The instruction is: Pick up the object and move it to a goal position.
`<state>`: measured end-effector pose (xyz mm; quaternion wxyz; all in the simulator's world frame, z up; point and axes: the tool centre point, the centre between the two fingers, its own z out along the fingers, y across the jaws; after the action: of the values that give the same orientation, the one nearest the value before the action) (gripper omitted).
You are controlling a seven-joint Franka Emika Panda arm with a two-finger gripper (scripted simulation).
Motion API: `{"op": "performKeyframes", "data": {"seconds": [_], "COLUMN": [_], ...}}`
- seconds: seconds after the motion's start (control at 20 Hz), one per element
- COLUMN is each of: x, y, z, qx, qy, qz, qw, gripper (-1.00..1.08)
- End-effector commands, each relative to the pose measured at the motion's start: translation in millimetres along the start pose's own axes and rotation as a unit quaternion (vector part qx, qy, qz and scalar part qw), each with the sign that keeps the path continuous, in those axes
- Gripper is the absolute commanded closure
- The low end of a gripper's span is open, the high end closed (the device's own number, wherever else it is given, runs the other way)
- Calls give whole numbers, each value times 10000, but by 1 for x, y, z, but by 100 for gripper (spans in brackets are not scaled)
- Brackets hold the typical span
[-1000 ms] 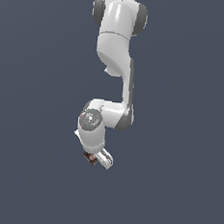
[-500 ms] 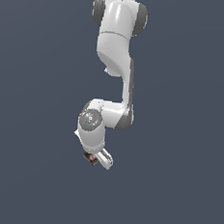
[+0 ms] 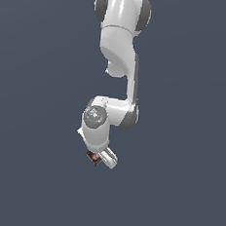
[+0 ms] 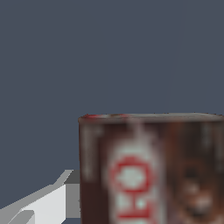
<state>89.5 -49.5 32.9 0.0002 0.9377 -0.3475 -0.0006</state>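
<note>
The gripper (image 3: 100, 159) fingers pinch the box (image 3: 93, 157), probably to carry it to the goal. The goal itself is not visible.

The exterior camera stands well back, facing my whole arm (image 3: 118, 66) against a plain grey-blue backdrop, my gripper (image 3: 100, 159) small below centre. My wrist camera looks out along one white finger (image 4: 41, 203), so near that the brown box (image 4: 151, 170) blurs. Both views share that box (image 3: 93, 157).
</note>
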Motion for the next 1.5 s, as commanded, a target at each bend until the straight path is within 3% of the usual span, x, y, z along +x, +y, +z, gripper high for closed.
{"op": "performKeyframes", "data": {"seconds": [0.0, 1.45], "x": [-7, -153], "y": [-5, -107], "z": [-12, -283], "qx": [5, 1], "qy": [4, 9], "qz": [-4, 2], "qw": [10000, 10000], "gripper": [108, 108]}}
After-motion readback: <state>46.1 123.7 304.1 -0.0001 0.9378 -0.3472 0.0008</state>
